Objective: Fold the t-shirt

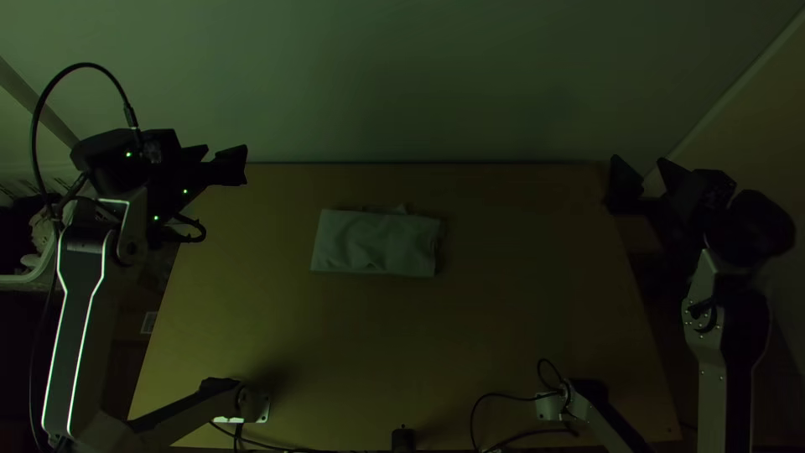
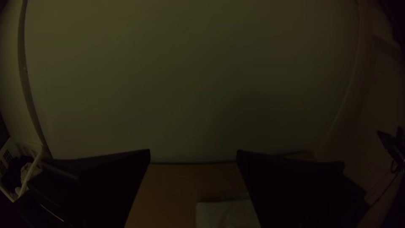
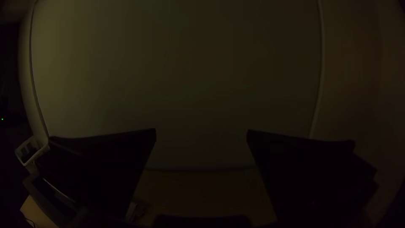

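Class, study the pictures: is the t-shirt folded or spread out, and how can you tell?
Folded: the t-shirt lies as a compact, roughly rectangular bundle on the table, with a little cloth poking out along its far edge.

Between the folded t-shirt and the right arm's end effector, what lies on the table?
Just bare wooden tabletop stretches from the t-shirt toward the right end effector; the top view shows this.
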